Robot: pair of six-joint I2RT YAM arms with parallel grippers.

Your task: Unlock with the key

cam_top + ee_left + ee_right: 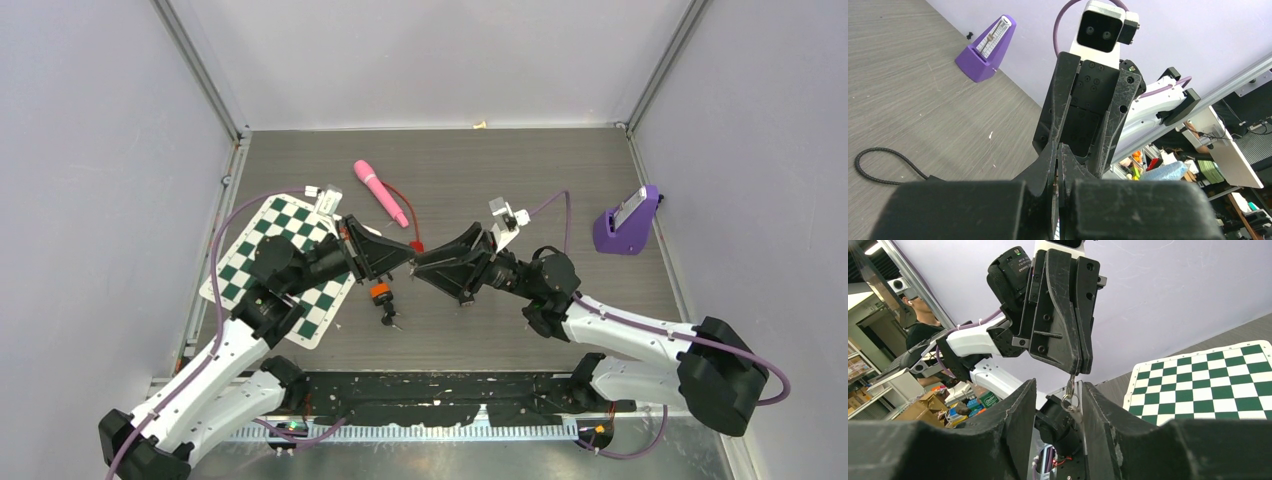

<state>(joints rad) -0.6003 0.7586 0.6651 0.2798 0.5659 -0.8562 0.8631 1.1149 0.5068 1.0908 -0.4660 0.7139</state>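
A small metal key (1071,385) on a wire ring hung from the fingertips of the left hand (1079,367), which was clenched tight on it above the middle of the bench (500,170). The right hand (1058,407) met the left nose to nose. It was released, its jaws parted on either side of the dangling ring. Whether the ring touched the inner face of a finger could not be told.

Just to the near side of the two hands, a small orange-and-black item (380,292) lay on the bench, too small to identify. A green-and-white chessboard (290,262) lay under and behind the left hand. Beyond that hand lay a pink wand-shaped object (379,191), with a red cord (416,243) running from it to a point beside the meeting fingertips. A purple metronome (628,222) stood well apart, behind the right hand near the side wall.
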